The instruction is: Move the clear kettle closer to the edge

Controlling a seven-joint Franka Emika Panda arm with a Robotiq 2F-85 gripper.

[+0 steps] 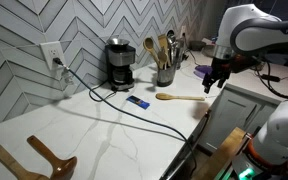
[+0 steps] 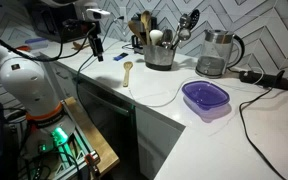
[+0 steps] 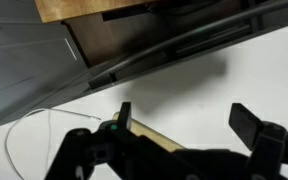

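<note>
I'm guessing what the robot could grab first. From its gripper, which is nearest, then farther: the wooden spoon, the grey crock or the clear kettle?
1. Wooden spoon, on the counter near the gripper.
2. Grey crock, farther along, at the back.
3. Clear kettle, farthest, past the crock.

White counter [image 1: 84, 130] holds coffee maker [image 1: 119, 63], spoon pot [image 1: 165, 62], clear kettle [image 2: 217, 52], purple box [image 2: 205, 98], wooden spoon [image 1: 179, 97], two other wooden utensils [image 1: 34, 160], small blue thing [image 1: 137, 101].

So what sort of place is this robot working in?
Most likely a home kitchen: a coffee maker, a crock of wooden spoons and a clear kettle stand on a white countertop backed by herringbone tile.
</note>
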